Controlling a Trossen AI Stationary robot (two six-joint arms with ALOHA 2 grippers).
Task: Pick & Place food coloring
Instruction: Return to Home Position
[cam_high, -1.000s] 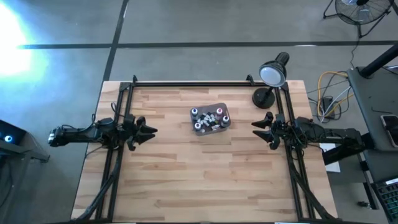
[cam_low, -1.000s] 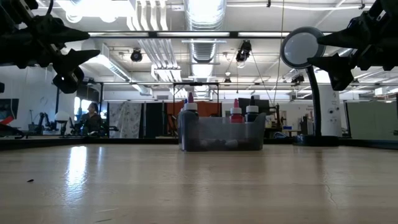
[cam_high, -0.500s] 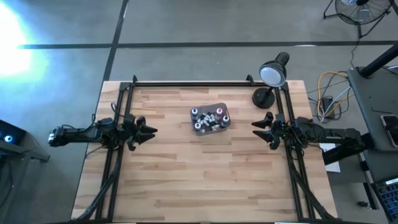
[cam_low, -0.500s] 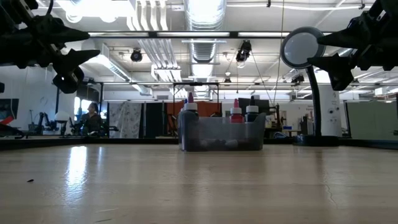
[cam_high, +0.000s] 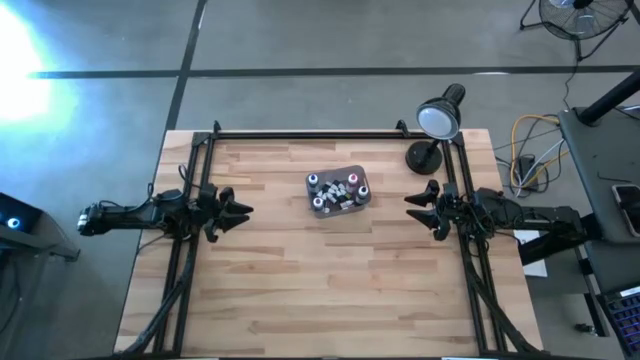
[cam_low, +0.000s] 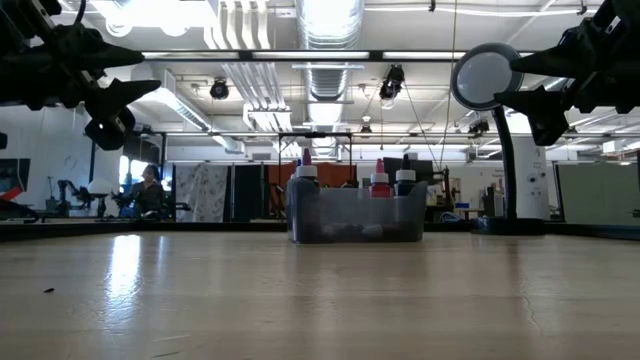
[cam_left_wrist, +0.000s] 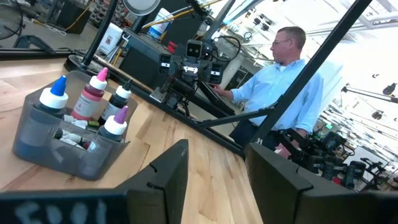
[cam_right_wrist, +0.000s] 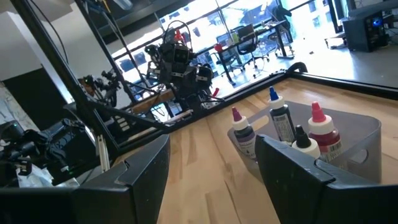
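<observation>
- Two dark arms are drawn back to opposite edges of the wooden tabletop (cam_high: 300, 290), and neither holds anything.
- The left claw (cam_high: 243, 211) hangs above the tabletop with its fingers partly open and nothing between them.
- The right claw (cam_high: 412, 207) mirrors it, also partly open and empty.
- The food coloring bottles (cam_high: 337, 189) are gathered in a smoky grey tub (cam_left_wrist: 43, 149). The tub sits between the two claws, straight ahead of each and well apart from both.
- From the left claw's camera we see a blue-capped bottle (cam_left_wrist: 53, 101) and a pink-capped bottle (cam_left_wrist: 88, 101) standing upright, with a black-capped and a purple-capped bottle also upright.
- We judge these bottles to be very light, with smooth, round plastic bodies that could slip or roll, and top-heavy enough to tip easily.
- We would take hold across the body just under the cap. The pointed tip is too narrow to pinch, and the neighbours crowd close.
- A desk lamp (cam_high: 437, 120) stands just beyond the right claw, clear of the tub.
</observation>
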